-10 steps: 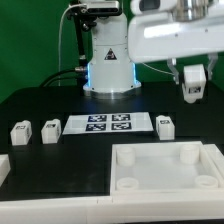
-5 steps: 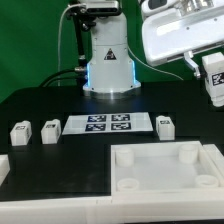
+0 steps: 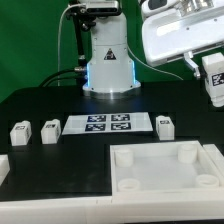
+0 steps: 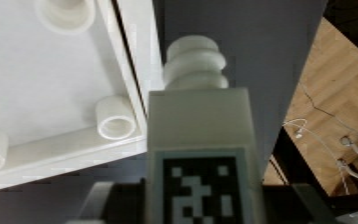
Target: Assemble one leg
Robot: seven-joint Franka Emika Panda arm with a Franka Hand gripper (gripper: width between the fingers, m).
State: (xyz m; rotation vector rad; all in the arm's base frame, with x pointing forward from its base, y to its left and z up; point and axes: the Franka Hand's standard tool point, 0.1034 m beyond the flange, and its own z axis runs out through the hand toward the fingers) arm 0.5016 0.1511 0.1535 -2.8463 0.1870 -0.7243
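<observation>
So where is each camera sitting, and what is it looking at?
Exterior view: sits off the arm and looks across the black table at the robot's base. The arm and pincer show at the exterior view's right.
Wrist view: rides on the wrist and looks down along the held leg at the tray. Hardly any of the robot shows.
Shared: both see the leg in the pincer, and the tray.
</observation>
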